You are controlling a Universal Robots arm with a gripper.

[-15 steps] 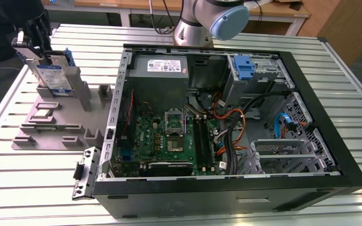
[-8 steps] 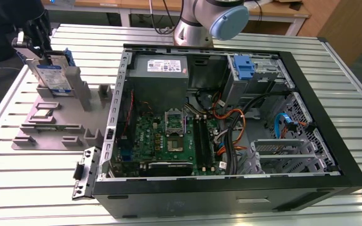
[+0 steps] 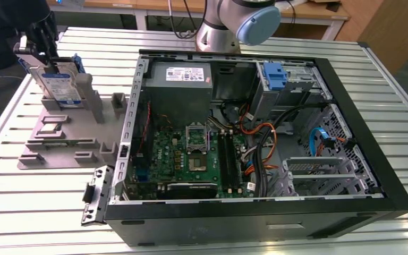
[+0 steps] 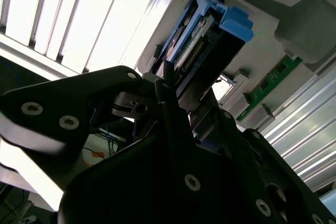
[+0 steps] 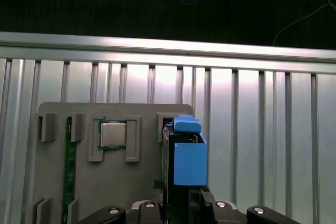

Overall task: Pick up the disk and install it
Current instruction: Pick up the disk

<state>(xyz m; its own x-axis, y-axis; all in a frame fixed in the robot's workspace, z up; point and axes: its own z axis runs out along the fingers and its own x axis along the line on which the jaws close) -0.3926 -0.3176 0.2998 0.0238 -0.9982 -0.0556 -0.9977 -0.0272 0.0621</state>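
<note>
In the exterior view, the gripper (image 3: 46, 59) is up at about ten o'clock, pinching the top of the disk (image 3: 57, 82). The disk stands on its edge at the twelve o'clock end of a grey tray (image 3: 62, 151), just beside a grey post (image 3: 83, 90). The tray lies on the metal counter (image 3: 41, 212), at nine o'clock from the open computer case (image 3: 261, 210). Inside the case are a green board (image 3: 189, 156) and, near one o'clock, a blue bracket (image 3: 275, 74). The arm's base (image 3: 236, 21) stands at twelve o'clock. In the second wrist view, the black gripper (image 4: 186, 98) squeezes the disk (image 4: 202, 30) from both flat sides, and the disk's blue frame (image 4: 236, 22) sticks out past it. A green memory stick (image 4: 270, 82) lies in the tray nearby. In the first wrist view, the gripper (image 5: 180, 192) holds the disk (image 5: 186, 156), seen from its thin edge. A square chip (image 5: 112, 134) sits in the tray just beside the disk, and the memory stick (image 5: 68, 166) lies beyond the chip.
</note>
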